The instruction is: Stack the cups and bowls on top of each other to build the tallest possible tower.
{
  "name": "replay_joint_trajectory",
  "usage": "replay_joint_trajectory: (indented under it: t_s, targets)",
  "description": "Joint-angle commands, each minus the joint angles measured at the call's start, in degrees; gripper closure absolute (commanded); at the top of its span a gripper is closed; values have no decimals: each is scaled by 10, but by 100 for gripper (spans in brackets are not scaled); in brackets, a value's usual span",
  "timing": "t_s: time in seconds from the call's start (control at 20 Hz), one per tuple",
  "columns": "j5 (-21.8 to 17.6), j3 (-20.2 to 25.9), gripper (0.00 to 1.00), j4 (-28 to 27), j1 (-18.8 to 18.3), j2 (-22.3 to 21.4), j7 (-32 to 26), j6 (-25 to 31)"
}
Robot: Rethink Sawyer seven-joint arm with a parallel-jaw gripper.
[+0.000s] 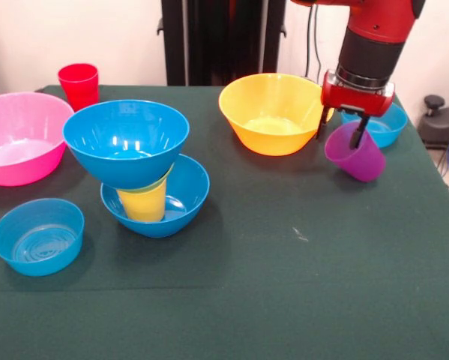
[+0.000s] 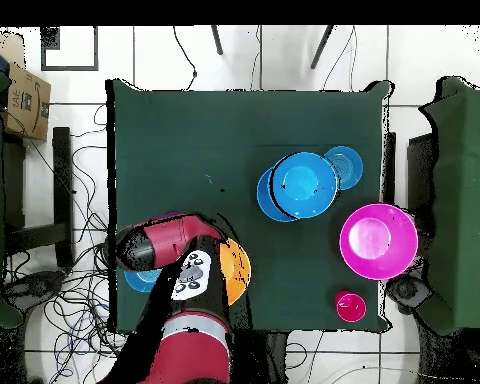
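The tower (image 1: 134,169) stands left of centre: a blue bowl as base, a yellow cup (image 1: 144,204) in it, a green bowl rim, and a blue bowl (image 1: 125,139) on top. From overhead the tower (image 2: 299,187) shows as blue rings. My gripper (image 1: 338,139) is at the right, open at the rim of the purple cup (image 1: 359,159), one finger inside it. The cup lies tilted on the cloth. The arm hides this cup in the overhead view. The red cup (image 1: 79,85) stands at the far left corner and shows from overhead (image 2: 350,306).
The yellow-orange bowl (image 1: 273,112) sits just left of my gripper, a small light-blue bowl (image 1: 384,125) just behind it. The pink bowl (image 1: 18,139) is at the left edge, another light-blue bowl (image 1: 38,236) at the front left. The table's right edge is close to my gripper.
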Motion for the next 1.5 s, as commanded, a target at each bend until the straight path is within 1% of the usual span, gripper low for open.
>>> replay_joint_trajectory:
  t_s: [0.05,0.35,1.15,1.2,1.5]
  targets:
    - [0,30,0,10,11,8,45,-2]
    - [2,38,0,9,6,30,50,-34]
    - [5,31,0,4,17,42,61,-42]
    - [5,30,100,3,17,42,62,-41]
    - [7,32,100,2,16,42,61,-38]
